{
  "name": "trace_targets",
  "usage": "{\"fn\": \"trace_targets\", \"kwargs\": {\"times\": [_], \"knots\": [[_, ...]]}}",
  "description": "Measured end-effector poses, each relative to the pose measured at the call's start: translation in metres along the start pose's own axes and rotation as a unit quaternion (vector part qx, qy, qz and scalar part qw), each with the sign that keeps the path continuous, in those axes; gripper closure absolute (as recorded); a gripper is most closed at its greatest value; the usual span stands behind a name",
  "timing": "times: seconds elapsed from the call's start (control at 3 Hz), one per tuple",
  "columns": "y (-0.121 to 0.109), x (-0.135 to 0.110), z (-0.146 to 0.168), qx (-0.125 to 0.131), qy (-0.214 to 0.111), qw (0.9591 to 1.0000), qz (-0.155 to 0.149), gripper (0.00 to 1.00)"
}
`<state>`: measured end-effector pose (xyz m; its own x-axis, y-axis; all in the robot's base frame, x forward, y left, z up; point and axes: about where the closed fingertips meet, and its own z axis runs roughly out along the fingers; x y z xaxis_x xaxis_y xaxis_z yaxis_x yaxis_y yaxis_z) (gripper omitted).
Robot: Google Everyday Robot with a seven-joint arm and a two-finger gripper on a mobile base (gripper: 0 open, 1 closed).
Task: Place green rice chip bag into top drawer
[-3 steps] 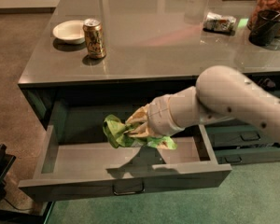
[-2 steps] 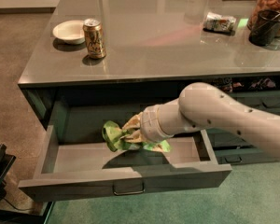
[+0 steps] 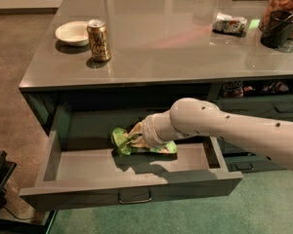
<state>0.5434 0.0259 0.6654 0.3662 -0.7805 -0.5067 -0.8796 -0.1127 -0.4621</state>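
Grey-green cabinet with a glossy grey counter top (image 3: 176, 48), standing where brown floor (image 3: 12, 82) meets green carpet (image 3: 263, 206).

- Crumpled lime-green foil rice chip bag (image 3: 120, 141) is seen lying inside the wide shallow grey-green top drawer (image 3: 88, 164), on its floor, near the back edge and slightly right of centre. One end of the bag shows left of the gripper; the other end shows beneath the wrist, towards the drawer's right side.
- Tan two-finger gripper (image 3: 135, 136) is lowered into the drawer and set directly on the bag, pointing to the drawer's left. The bag is still clamped; the foil is bunched around the tip.
- Drawer is pulled well out. A small metal bar handle (image 3: 135, 197) is centred on its front edge. The front half of the floor is bare.
- Pale beige arm (image 3: 224, 130) is reached in from the right edge of view, crossing the drawer's right rear corner.
- Narrower stacked drawers (image 3: 263, 106) are noted to the right, beneath the counter.
- Counter, left side: a gold soda can (image 3: 98, 40) upright, with a small white bowl (image 3: 72, 32) just beside it, nearer the left edge.
- Counter, far right corner: a small dark-and-white packet (image 3: 228, 23), and a clear jar (image 3: 283, 13) of brown contents by the right edge.
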Motion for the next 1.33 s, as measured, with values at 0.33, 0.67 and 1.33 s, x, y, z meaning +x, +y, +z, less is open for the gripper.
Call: {"fn": "trace_targets", "kwargs": {"times": [0.33, 0.67, 1.33], "knots": [[-0.0012, 0.0018, 0.0020, 0.000, 0.003, 1.0000, -0.002, 0.81], [-0.0012, 0.0018, 0.0020, 0.000, 0.003, 1.0000, -0.002, 0.58], [-0.0012, 0.0018, 0.0021, 0.000, 0.003, 1.0000, -0.002, 0.11]]}}
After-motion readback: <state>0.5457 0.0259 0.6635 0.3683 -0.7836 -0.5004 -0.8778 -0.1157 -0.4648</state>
